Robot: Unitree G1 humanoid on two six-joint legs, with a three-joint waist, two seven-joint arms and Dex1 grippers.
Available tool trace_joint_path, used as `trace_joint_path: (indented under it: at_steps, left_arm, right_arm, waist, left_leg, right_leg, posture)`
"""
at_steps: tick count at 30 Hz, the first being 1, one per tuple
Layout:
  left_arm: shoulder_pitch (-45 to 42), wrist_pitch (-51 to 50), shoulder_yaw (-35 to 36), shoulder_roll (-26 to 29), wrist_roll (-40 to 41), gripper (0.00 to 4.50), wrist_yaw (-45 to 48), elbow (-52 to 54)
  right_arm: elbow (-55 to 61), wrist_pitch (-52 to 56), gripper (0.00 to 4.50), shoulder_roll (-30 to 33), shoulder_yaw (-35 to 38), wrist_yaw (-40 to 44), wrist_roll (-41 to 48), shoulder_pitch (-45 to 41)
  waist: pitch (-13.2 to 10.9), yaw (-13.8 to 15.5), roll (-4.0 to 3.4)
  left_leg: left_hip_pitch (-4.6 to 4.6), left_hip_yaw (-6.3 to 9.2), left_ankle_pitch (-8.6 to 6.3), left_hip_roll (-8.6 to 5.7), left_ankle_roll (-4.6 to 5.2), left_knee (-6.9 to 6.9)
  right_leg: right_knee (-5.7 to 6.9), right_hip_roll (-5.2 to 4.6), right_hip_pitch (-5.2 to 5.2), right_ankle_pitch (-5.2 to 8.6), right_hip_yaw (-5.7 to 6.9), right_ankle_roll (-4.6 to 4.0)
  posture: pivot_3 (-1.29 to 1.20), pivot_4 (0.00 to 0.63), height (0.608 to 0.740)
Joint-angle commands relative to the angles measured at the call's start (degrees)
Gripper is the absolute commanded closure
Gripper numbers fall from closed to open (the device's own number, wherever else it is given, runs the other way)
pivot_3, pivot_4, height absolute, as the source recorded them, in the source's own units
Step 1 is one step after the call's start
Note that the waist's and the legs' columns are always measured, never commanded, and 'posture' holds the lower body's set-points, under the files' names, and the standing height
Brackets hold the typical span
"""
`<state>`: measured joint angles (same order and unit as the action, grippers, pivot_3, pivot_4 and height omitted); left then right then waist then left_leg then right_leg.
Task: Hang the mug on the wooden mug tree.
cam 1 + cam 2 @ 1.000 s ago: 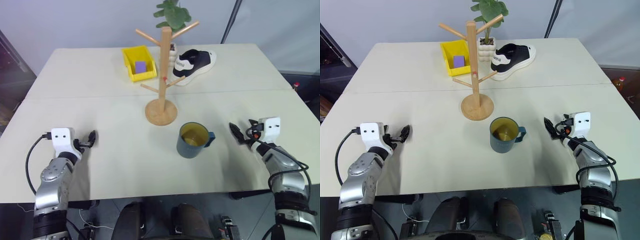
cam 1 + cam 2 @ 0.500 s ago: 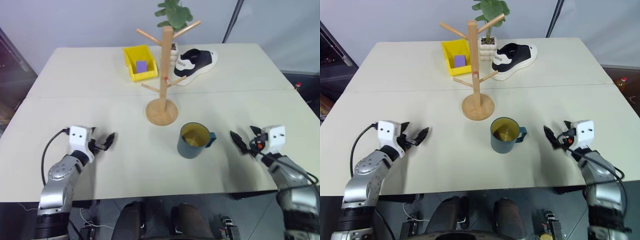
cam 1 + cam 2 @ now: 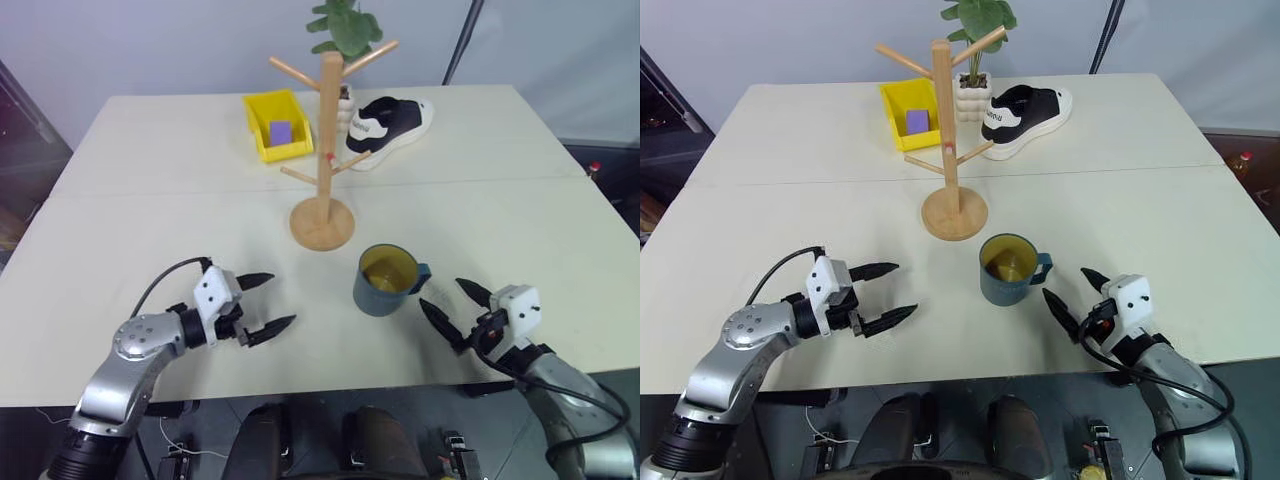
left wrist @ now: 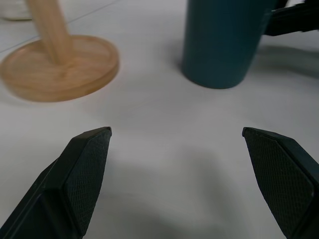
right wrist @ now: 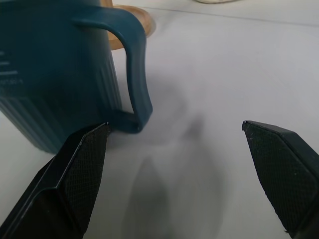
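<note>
Mug (image 3: 388, 280) is standing upright on the worktop (image 3: 150, 230), just in front of the wooden mug tree (image 3: 323, 150), its handle pointing toward my right side. I am seeing the right pincer (image 3: 456, 308) hovering near that handle with its two fingers spread wide apart, gripping nothing. I am seeing the left pincer (image 3: 264, 303) low over the worktop to the mug's left, well apart from it, fingers likewise splayed and empty, aiming toward the mug and the tree's round base. Behind the tree, a yellow bin (image 3: 277, 124) holding a small purple block (image 3: 281, 131) is sitting beside a black-and-white sneaker (image 3: 389, 128) and a potted plant (image 3: 345, 30).
</note>
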<state>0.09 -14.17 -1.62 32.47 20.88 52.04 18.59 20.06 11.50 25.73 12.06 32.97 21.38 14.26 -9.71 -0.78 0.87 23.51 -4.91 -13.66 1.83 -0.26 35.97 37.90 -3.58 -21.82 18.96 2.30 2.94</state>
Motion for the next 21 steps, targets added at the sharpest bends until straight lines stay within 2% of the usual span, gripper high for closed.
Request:
trace_joint_path:
  at_steps: [1,21]
  left_arm:
    - [-0.3,0.7,-0.7,0.3,1.3,0.0,1.2,3.0]
    - [2.3,5.5,-1.5,-0.6,-0.1,0.0,0.7,1.3]
  right_arm:
    - [-0.3,-2.0,0.07,-0.7,-0.2,-0.8,-1.2,-1.5]
    - [-6.1,-6.3,0.07,-3.1,-3.9,-1.6,-3.9,-7.4]
  waist:
    - [0.0,0.0,-0.01]
    - [0.0,0.0,-0.01]
  left_leg:
    - [0.0,0.0,0.0,0.0,0.0,0.0]
    - [0.0,-0.02,0.01,-0.01,0.02,0.04]
  right_leg:
    - [0.0,0.0,0.0,0.0,0.0,0.0]
    - [0.06,0.01,0.01,-0.09,0.02,0.17]
  posture:
    - [0.0,0.15,0.74]
    - [0.0,0.15,0.74]
